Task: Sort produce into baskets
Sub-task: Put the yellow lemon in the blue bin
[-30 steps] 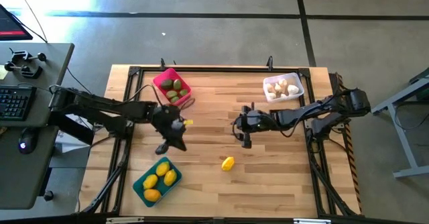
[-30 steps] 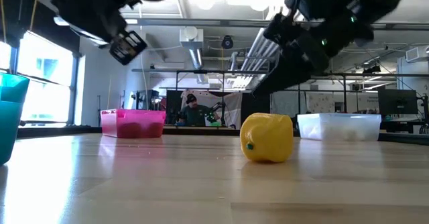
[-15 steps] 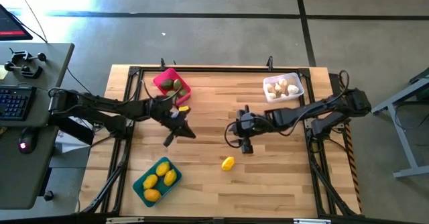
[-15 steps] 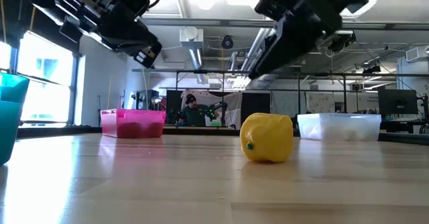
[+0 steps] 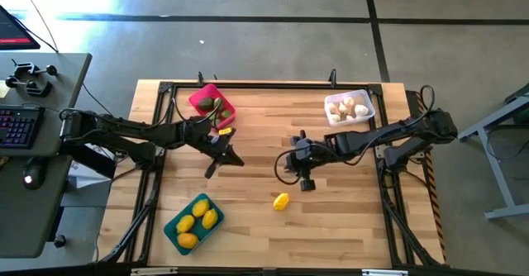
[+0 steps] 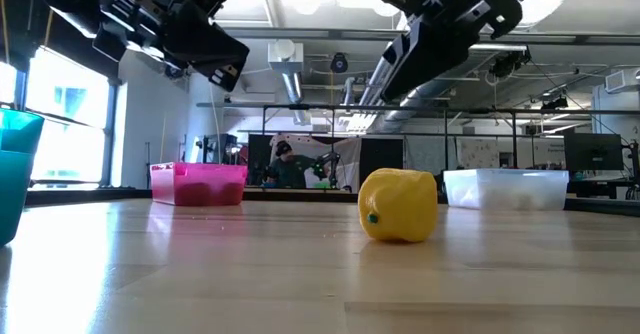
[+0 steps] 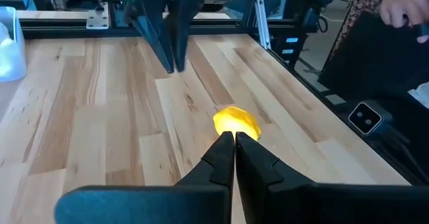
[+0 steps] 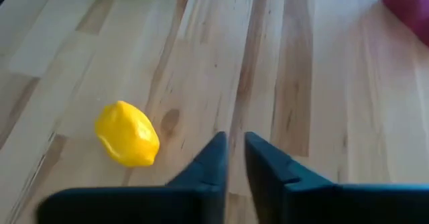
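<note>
- One lemon (image 5: 282,201) is left loose on the bare table (image 5: 347,218), well apart from the teal basket (image 5: 193,221) where the other lemons sit.
- The right gripper (image 5: 302,179) is hung just above and beside it, fingers nearly together with nothing held, so they'd need to be opened before lowering.
- The left gripper (image 5: 216,162) is pinched closed, empty, near the pink basket (image 5: 201,99).
- A straddle across the lemon's narrow width is probably best, since it'll likely roll.

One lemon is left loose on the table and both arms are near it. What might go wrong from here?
The right hand hangs above the table with its fingers nearly together; lowered like that, it might push the rounded lemon away rather than grip it. The left hand, shut, points at the same lemon, so both arms may converge and collide. The teal basket already holds several lemons; one more might roll out.
</note>
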Robot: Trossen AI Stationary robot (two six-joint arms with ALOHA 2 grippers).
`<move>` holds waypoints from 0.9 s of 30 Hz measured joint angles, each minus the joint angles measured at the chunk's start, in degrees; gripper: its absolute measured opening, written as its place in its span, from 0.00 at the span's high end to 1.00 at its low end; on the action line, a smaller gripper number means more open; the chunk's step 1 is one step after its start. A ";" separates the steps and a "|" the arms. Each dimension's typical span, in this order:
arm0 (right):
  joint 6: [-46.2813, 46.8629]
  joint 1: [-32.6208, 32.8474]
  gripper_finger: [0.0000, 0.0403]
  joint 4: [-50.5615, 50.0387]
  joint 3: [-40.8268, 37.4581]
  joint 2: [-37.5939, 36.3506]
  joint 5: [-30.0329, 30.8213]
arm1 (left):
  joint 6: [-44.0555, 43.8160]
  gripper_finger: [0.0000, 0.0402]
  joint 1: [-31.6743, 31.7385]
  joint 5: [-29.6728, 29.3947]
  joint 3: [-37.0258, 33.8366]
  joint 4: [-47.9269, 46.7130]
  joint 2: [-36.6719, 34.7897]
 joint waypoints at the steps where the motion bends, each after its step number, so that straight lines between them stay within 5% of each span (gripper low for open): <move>1: 0.00 0.12 0.88 0.16 0.00 0.23 -0.01 | 0.02 1.00 0.00 -0.09 0.00 0.11 0.00; 9: -0.34 2.06 0.47 1.23 0.00 4.96 -0.07 | 0.00 1.00 0.00 -0.18 0.00 0.65 0.00; 13: -1.85 2.65 0.34 3.64 0.00 8.13 -3.07 | -0.24 1.00 0.00 -0.20 0.00 0.61 0.00; 27: -8.66 5.04 0.31 10.43 0.02 13.81 -13.89 | 1.39 1.00 0.02 -0.31 0.00 0.43 0.00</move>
